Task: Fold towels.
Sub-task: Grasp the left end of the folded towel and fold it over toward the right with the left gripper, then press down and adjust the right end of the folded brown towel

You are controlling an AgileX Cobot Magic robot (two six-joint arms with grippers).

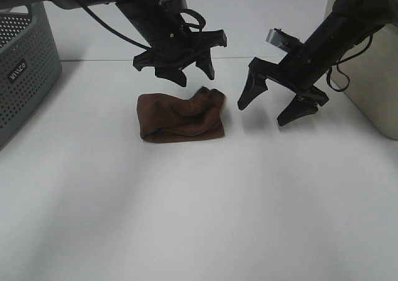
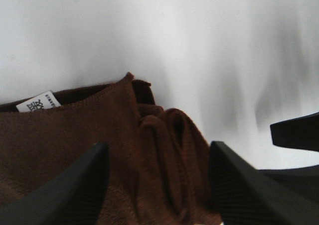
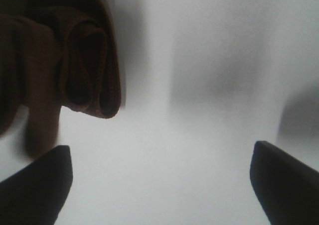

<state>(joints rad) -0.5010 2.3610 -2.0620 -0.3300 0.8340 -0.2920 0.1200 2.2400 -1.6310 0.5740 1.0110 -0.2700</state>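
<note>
The towel (image 1: 180,117), a dark reddish-brown terry cloth, lies on the white table (image 1: 186,225) near the middle, already gathered into a compact, roughly rectangular bundle, well apart from the grey perforated basket (image 1: 25,69) at the left edge. The edge of the bundle nearest the right arm is not flat: several layers curl there into loose rolls, seen end-on in the right wrist view. A small white tag (image 2: 37,101) shows at one edge in the left wrist view. The left gripper (image 1: 191,71) hangs just above the far side of the bundle with its jaws spread, and nothing is held between them. The right gripper (image 1: 266,110) stands beside the rolled edge, clear of the cloth, with its jaws spread wide and empty. The cloth is judged light, soft and limp, with no stiffness of its own; it should sag and drag across the table when lifted, and its nap should give the pads good friction. It is not fragile. A hold is best taken at a corner or along a free hem, pinching all layers together; a pinch on the rolled edge is likely to catch only the outer layer and to pull the fold apart.
</note>
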